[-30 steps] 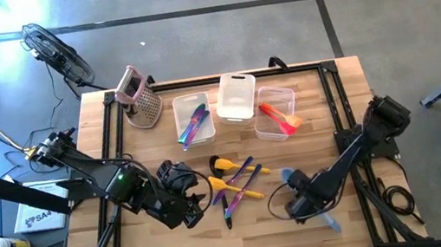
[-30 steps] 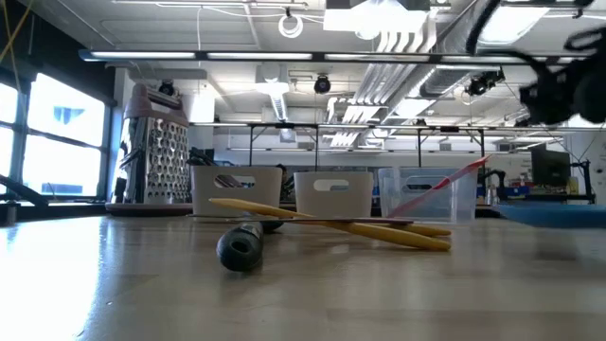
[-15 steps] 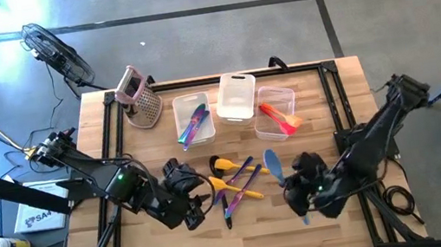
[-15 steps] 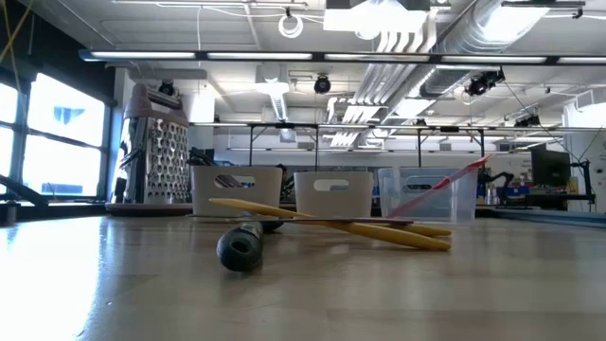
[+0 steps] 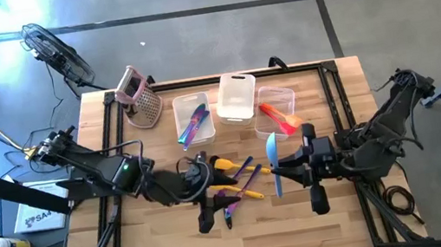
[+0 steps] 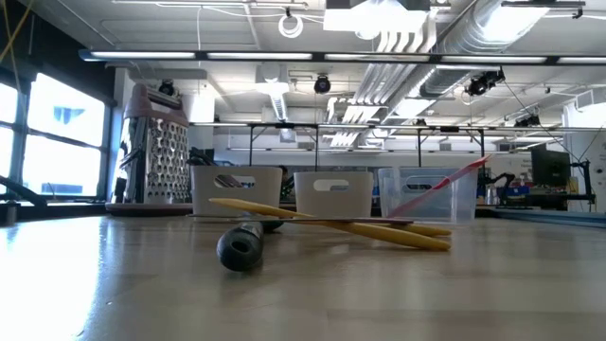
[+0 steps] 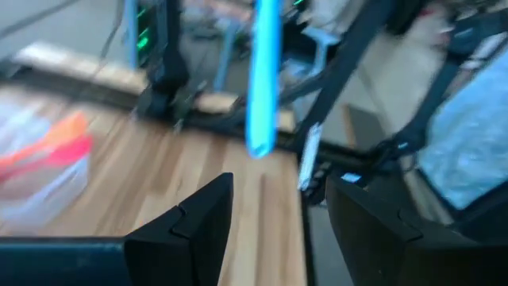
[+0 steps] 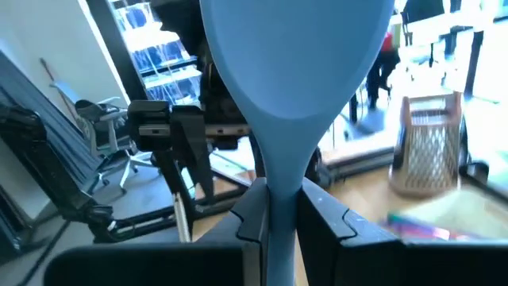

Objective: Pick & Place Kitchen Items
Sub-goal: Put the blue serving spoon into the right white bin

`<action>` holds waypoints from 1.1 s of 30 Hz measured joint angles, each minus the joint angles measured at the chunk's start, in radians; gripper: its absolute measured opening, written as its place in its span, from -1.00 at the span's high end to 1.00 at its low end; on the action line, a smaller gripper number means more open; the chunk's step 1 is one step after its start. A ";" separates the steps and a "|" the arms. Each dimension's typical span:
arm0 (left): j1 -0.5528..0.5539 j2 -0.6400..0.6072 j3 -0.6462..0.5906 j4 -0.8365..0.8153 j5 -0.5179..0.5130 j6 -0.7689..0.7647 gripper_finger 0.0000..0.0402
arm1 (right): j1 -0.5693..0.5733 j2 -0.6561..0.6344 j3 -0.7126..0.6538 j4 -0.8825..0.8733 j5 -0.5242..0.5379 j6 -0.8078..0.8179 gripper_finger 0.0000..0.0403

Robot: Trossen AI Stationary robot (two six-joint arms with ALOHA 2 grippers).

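- The blue spoon (image 5: 274, 161) stood just right of centre in the high view, its long axis running top to bottom of the frame, bowl end uppermost.
- It looked like smooth matte plastic: a broad rounded bowl narrowing to a slim handle.
- The right hand (image 5: 283, 169) was clenched on its handle, the arm stretched level toward the frame's left.
- The left hand (image 5: 206, 221), released and spread, lay over the loose utensils (image 5: 238, 180) on the wooden surface (image 5: 159, 238).
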 joint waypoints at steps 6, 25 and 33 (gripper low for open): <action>0.049 0.008 0.001 0.164 0.086 0.279 0.02 | -0.050 0.001 0.033 0.085 -0.076 -0.187 0.84; 0.225 0.059 0.000 0.241 0.150 0.249 0.02 | -0.303 0.001 0.040 0.110 -0.455 -0.364 0.84; 0.263 0.059 0.000 0.240 0.149 0.249 0.02 | -0.369 0.002 0.040 0.089 -0.563 -0.362 0.84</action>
